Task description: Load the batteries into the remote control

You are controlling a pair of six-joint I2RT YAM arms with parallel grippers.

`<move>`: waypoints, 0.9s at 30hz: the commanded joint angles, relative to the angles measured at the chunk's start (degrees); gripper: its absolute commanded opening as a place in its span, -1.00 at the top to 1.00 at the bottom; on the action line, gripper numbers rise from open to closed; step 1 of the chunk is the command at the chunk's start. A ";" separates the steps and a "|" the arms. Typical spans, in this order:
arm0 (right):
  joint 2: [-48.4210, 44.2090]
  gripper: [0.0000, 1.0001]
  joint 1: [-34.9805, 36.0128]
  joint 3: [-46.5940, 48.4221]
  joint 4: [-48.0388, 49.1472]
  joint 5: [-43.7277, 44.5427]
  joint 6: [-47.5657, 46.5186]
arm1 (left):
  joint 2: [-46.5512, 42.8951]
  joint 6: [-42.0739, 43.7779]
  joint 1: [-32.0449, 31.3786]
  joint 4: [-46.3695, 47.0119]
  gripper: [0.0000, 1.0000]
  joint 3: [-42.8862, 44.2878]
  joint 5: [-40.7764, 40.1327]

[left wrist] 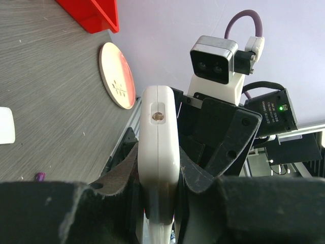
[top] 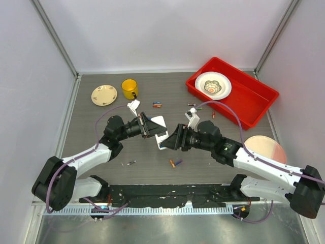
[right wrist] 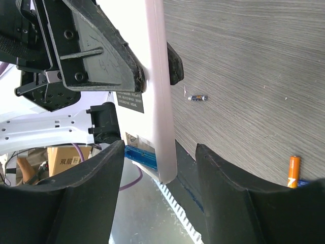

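Observation:
My left gripper (top: 148,126) is shut on the white remote control (top: 159,123) and holds it above the table's middle. In the left wrist view the remote (left wrist: 159,127) stands edge-on, pinched in that gripper (left wrist: 160,178). My right gripper (top: 170,139) is open. In the right wrist view its jaws (right wrist: 160,188) straddle the remote's (right wrist: 157,76) blue-patched end without touching it. Batteries lie loose on the table: an orange and purple pair (top: 175,163), some near the mug (top: 157,104), and one at the front left (top: 131,163). Some show in the right wrist view (right wrist: 197,97).
A red bin (top: 251,99) holding a white bowl (top: 213,85) stands at the back right. A pink plate (top: 265,147) lies at the right, a yellow mug (top: 129,88) and a cream plate (top: 104,94) at the back left. A small white square piece (left wrist: 5,125) lies on the table.

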 commanded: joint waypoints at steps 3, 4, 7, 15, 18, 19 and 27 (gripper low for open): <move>0.95 -0.22 -0.05 0.12 4.70 -3.11 0.46 | -0.83 -0.73 -0.32 4.44 1.00 0.40 -0.18; 1.04 -0.22 -0.14 0.12 4.70 -3.20 0.46 | -0.74 -0.73 -0.24 4.44 1.00 0.40 -0.18; 1.48 -0.20 -0.14 0.39 4.78 -3.73 0.29 | -0.74 -0.82 -0.24 4.70 0.99 0.31 -0.18; 2.27 -0.01 -0.14 0.04 5.13 -4.08 0.20 | -0.83 -0.91 -0.24 4.70 0.99 0.31 -0.09; 2.18 0.08 -0.14 -0.05 4.78 -4.08 0.02 | -0.74 -0.99 -0.24 4.70 1.00 0.57 -0.09; 2.01 0.11 -0.14 -0.05 4.61 -4.08 -0.06 | -0.74 -0.99 -0.24 4.70 1.00 0.58 -0.09; 2.01 0.27 -0.14 -0.49 3.90 -3.99 -0.59 | -0.74 -0.99 -0.24 4.62 1.00 0.66 -0.09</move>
